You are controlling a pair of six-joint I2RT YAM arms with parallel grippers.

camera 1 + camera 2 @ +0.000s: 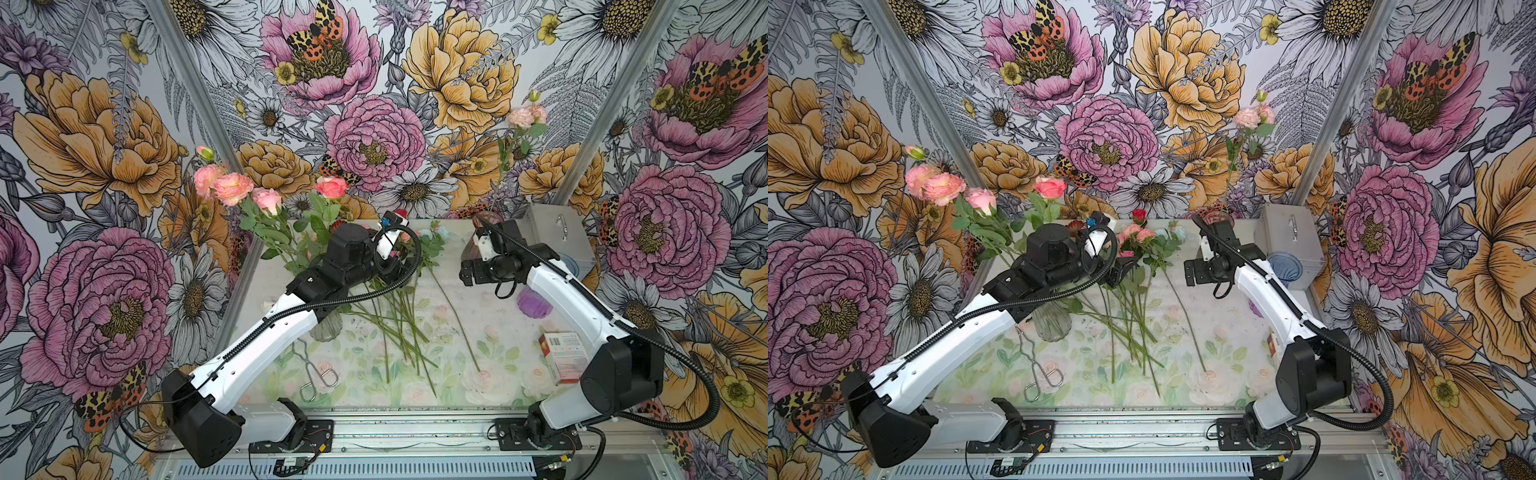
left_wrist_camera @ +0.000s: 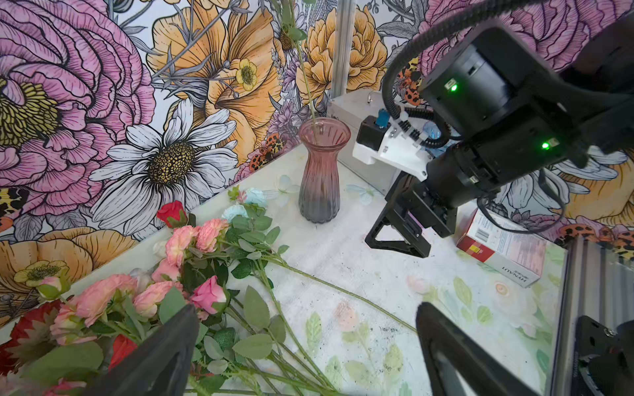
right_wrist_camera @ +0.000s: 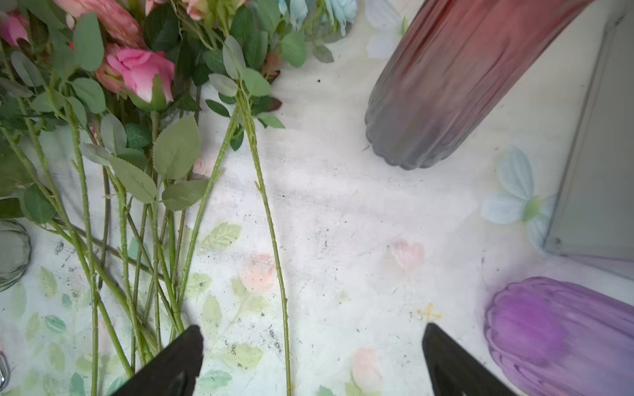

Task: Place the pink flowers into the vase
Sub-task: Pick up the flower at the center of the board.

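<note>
Loose pink flowers (image 2: pixel 192 240) lie heaped on the table with their stems fanned toward the front (image 1: pixel 399 328). A clear glass vase (image 1: pixel 1052 322) at the left holds several pink blooms (image 1: pixel 232 187). A pink-to-grey vase (image 2: pixel 320 171) at the back right holds one pale pink stem (image 1: pixel 525 116). My left gripper (image 2: pixel 307 308) hovers open over the heap's stems, holding nothing. My right gripper (image 3: pixel 312 327) is open low over the table between the heap and the pink vase, with a single green stem (image 3: pixel 271 240) lying under the gap.
Red roses (image 1: pixel 1139 216) and pale blue blooms (image 2: pixel 255 197) lie mixed at the back of the heap. A purple vase (image 3: pixel 562 336) stands upright at the right, near a grey metal box (image 1: pixel 552 232) and a red-and-white carton (image 1: pixel 561 357). Metal tongs (image 1: pixel 316 374) lie front left.
</note>
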